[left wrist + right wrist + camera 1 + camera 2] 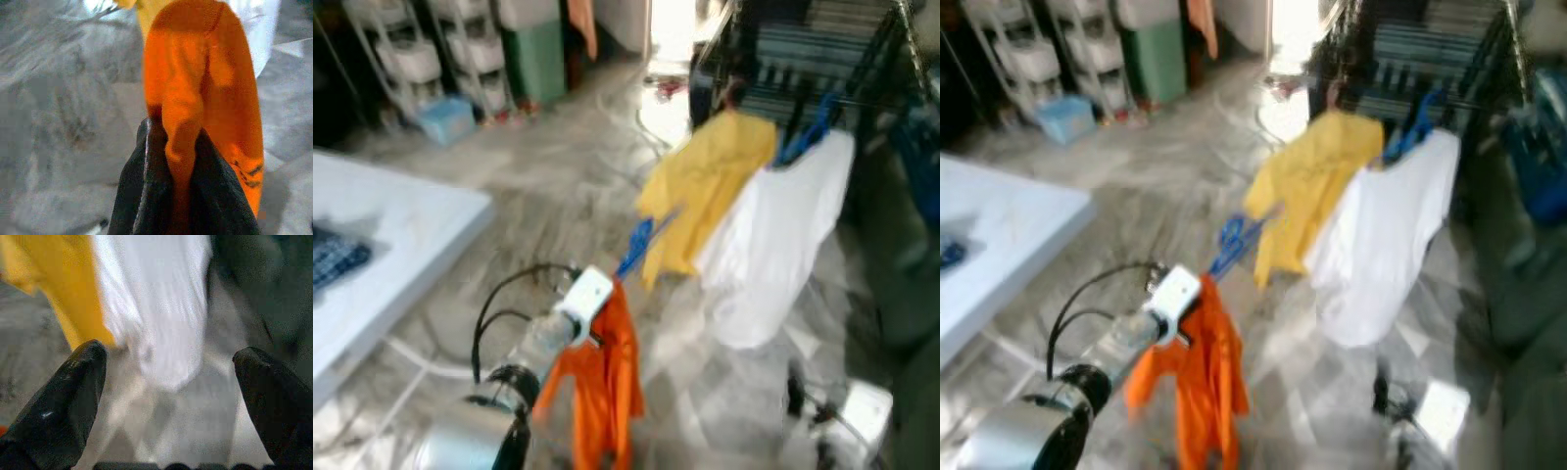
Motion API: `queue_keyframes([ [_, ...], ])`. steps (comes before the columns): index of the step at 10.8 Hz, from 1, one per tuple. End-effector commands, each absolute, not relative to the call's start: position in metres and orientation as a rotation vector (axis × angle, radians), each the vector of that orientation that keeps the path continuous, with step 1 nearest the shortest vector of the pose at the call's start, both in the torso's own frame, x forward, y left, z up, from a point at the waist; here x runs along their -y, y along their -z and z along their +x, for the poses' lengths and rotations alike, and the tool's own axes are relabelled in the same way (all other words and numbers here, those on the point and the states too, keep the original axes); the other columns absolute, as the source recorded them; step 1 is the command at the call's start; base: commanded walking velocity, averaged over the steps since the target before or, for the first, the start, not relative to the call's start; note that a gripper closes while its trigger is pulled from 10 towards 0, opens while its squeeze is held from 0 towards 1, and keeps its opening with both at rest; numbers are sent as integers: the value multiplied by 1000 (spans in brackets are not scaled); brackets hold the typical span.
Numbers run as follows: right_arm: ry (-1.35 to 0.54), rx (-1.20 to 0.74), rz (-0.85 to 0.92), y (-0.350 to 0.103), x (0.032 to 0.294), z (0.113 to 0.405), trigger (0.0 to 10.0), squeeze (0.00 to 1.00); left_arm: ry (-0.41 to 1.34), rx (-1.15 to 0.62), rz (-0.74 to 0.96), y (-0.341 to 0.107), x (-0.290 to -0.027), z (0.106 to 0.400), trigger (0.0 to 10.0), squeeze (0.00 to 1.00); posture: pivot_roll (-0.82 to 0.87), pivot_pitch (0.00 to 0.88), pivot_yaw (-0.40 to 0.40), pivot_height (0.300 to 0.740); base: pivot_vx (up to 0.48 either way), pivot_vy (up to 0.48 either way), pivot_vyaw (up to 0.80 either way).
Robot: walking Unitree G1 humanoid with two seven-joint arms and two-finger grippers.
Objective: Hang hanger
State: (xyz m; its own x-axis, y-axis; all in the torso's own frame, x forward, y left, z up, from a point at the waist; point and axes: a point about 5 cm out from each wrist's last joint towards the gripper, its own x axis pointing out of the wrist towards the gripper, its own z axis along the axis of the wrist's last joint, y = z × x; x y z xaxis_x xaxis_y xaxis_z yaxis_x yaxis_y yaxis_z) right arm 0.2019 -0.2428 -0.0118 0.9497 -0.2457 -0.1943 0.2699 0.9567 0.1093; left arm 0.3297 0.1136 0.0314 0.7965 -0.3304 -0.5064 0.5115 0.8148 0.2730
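Observation:
An orange shirt hangs from a blue hanger, whose hook sticks up toward the rack. My left gripper is shut on the shirt's top, orange cloth pinched between its black fingers. Ahead to the right stands a dark drying rack. On it hang a yellow shirt and a white shirt, the white one on another blue hanger. My right gripper is open and holds nothing, low at the right, facing the white shirt.
A white table stands at the left with a dark checked cloth on it. At the back are white basket shelves, a green bin and a light blue box. Cables trail across the grey floor.

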Motion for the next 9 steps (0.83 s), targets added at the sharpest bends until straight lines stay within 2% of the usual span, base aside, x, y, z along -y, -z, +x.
queue_keyframes([
  [1, 156, -168, 95, 6, 230, 207, 10000, 0, 388, -447, 402, -36, -124, 335, 10000, 0, -40, 4, 0, 740, 0, 0, 0],
  [4, 132, -94, 92, -15, 213, 207, 10000, 0, 309, -465, 249, -17, -136, 316, 10000, 0, -24, 0, -2, 740, 0, 0, 0],
  [6, 174, -55, 76, -28, 213, 191, 10000, 0, 233, -494, 217, -6, -158, 304, 10000, 0, -28, 0, 6, 740, 0, 0, 0],
  [8, 127, -99, 15, -27, 201, 167, 10000, 0, 204, -513, 253, 10, -184, 280, 10000, 0, -22, 0, -5, 740, 0, 0, 0],
  [9, 139, -113, 56, -24, 196, 163, 10000, 0, 167, -519, 271, 13, -193, 275, 10000, 0, -11, 0, -13, 740, 0, 0, 0],
])
